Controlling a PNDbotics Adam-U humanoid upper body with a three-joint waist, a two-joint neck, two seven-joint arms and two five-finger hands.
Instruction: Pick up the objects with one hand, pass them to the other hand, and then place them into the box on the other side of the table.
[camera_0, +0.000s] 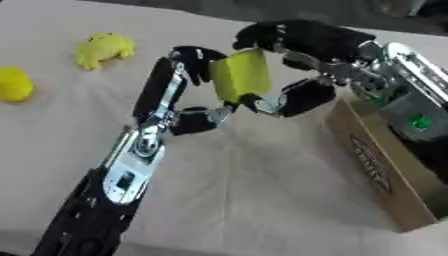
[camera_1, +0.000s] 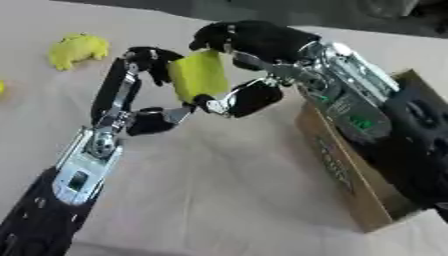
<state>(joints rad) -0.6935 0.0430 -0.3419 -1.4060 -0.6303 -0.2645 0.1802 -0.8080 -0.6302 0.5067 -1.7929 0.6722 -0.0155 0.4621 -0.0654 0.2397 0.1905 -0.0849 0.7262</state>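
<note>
A yellow block hangs in the air above the middle of the table, held between both hands. My left hand reaches up from the lower left, its fingers curled over the block's upper left corner and its thumb under the lower edge. My right hand comes in from the right, with fingers hooked over the block's top and its thumb against the lower right side. The open cardboard box stands at the right, below my right forearm. Its inside is mostly hidden by that arm.
A yellow frog-like toy lies at the back left of the beige cloth-covered table. A rounded yellow object sits at the left edge of the view.
</note>
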